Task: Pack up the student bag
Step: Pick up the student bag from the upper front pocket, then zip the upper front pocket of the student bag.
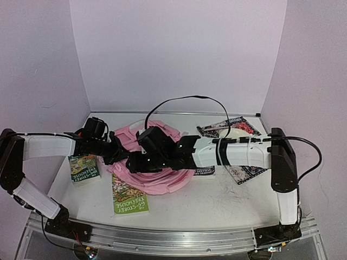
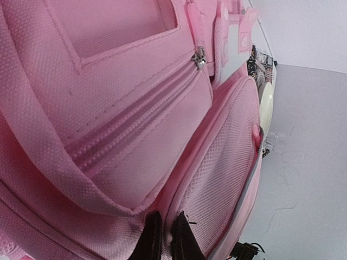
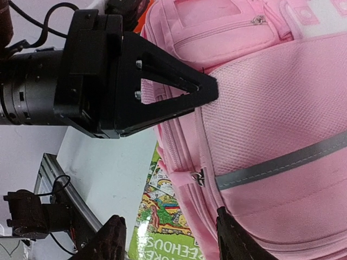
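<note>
- Two arms meet over the backpack point(image 1: 162, 183), which lies flat in the middle of the table point(image 1: 227, 203).
- My left gripper point(image 2: 167, 242) has its fingers pressed almost together. They are pinching a fold of pink fabric at the seam beside the textured front pocket point(image 2: 227, 162).
- My right gripper point(image 3: 173, 241) is spread wide and holds nothing. One finger is over the table side and the other over the backpack's edge.
- Just ahead of that gap I see a metal zip pull point(image 3: 199, 177), at the end of a grey reflective strip point(image 3: 282, 160).
- One green book point(image 1: 84, 168) lies left of the backpack. A second book point(image 1: 129, 195) lies at its near edge, partly under it. A third book point(image 1: 205, 172) shows beneath my right arm.
</note>
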Motion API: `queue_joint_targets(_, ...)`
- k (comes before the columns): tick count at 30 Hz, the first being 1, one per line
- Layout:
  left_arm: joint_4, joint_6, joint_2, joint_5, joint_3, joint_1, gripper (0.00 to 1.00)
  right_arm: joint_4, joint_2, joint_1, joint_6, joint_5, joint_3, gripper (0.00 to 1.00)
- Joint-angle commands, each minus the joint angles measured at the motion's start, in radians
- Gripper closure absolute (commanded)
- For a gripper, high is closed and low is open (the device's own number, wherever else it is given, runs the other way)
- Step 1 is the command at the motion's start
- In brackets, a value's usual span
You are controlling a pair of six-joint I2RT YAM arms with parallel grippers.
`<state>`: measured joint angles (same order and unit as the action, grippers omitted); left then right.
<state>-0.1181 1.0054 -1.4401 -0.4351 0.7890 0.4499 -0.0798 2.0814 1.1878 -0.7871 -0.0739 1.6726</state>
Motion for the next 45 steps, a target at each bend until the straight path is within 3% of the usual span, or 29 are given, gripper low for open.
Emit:
queue_joint_targets(1, 0.176, 0.108, 0.03, -0.025, -0.011, 0.058, 1.0, 0.018, 0.045, 0.01, -0.042, 0.036, 0.047, 0.48)
queue_joint_targets(8, 0.215, 0.137, 0.013, 0.0, -0.027, 0.093, 1.0, 0.022, 0.063, 0.011, -0.135, -0.008, 0.013, 0.61)
queue_joint_targets(22, 0.253, 0.167, 0.014, 0.002, -0.05, 0.138, 1.0, 0.024, 0.117, 0.01, -0.28, -0.181, 0.029, 0.61)
queue_joint_targets(33, 0.257, 0.167, 0.039, 0.001, -0.053, 0.147, 1.0, 0.078, 0.147, 0.004, -0.322, -0.281, 0.054, 0.71)
queue_joint_targets(37, 0.256, 0.166, 0.046, 0.008, -0.058, 0.148, 1.0, 0.078, 0.156, -0.002, -0.326, -0.271, 0.052, 0.78)
queue_joint_targets(43, 0.246, 0.135, 0.051, 0.042, -0.061, 0.145, 1.0, 0.078, 0.121, -0.003, -0.283, -0.252, 0.02, 0.99)
queue_joint_targets(45, 0.229, 0.11, 0.048, 0.059, -0.053, 0.142, 1.0, 0.078, 0.092, -0.002, -0.265, -0.24, -0.008, 1.0)
